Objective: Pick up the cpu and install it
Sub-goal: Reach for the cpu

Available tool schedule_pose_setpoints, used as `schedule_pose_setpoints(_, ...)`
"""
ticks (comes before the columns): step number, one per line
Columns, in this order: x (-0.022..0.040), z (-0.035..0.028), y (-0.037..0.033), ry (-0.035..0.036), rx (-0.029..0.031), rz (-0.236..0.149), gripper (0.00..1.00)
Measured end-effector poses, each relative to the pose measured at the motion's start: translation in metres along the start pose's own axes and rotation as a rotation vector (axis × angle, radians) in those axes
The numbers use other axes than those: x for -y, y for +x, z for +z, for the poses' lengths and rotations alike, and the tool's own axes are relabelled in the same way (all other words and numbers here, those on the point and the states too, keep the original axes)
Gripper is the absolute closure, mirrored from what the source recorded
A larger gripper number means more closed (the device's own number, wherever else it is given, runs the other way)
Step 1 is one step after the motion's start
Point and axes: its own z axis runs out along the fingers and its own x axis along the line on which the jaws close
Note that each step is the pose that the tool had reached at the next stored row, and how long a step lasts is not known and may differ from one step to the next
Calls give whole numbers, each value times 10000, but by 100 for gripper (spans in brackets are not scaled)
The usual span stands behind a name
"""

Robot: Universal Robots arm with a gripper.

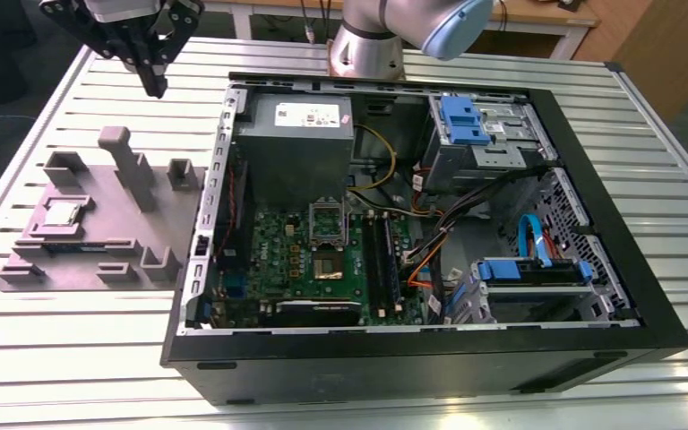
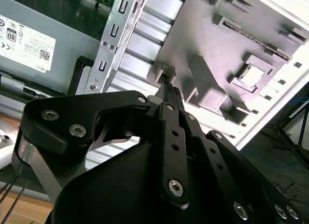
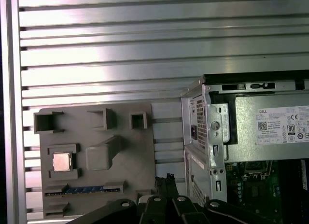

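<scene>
Exterior view, gripper: up at the exterior view's far left, the black 2-fingered gripper point(image 1: 153, 82) hangs above the slatted aluminium table point(image 1: 81, 358), tips pressed together, nothing between them.
Exterior view, arm: the silver robot arm point(image 1: 368, 45) with a pale blue cap stands behind the case.
Exterior view, cpu: there it is, the cpu point(image 1: 61, 213), a small flat square chip with a silver-grey top, lying in a recess of the grey moulded fixture plate point(image 1: 105, 231), well apart from the gripper.
Exterior view, case: the open black computer case point(image 1: 440, 358) lies just beside the fixture plate, on its exterior view's right. Inside are a green motherboard point(image 1: 279, 251), a grey power supply box point(image 1: 290, 157) with a white label and 2 blue drive caddies point(image 1: 464, 121).
Second wrist view, gripper: the gripper point(image 2: 169, 89) again, its fingers point(image 2: 170, 95) closed on each other and pointing down at the near edge of the fixture plate point(image 2: 203, 40).
Second wrist view, cpu: the cpu point(image 2: 251, 75) gleams bright in its square pocket, far across the plate from the fingertips. The power supply box point(image 2: 43, 64) sits off to the other side.
First wrist view, gripper: the gripper point(image 3: 166, 178) tips meet in the strip of table point(image 3: 145, 40) between fixture plate point(image 3: 125, 159) and case wall.
First wrist view, cpu: the cpu point(image 3: 62, 161) lies flat in its pocket, beside a raised grey block, with the power supply box point(image 3: 270, 142) on the opposite side of the gripper.
</scene>
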Motion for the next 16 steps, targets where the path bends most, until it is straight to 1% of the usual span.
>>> schedule_pose_setpoints(1, 0, 0, 1, 1, 0, -1, 90)
schedule_pose_setpoints(3, 5, 9, 54, 1, -1, -1, 90)
schedule_pose_setpoints(16, 7, 12, 88, 1, -1, -1, 90)
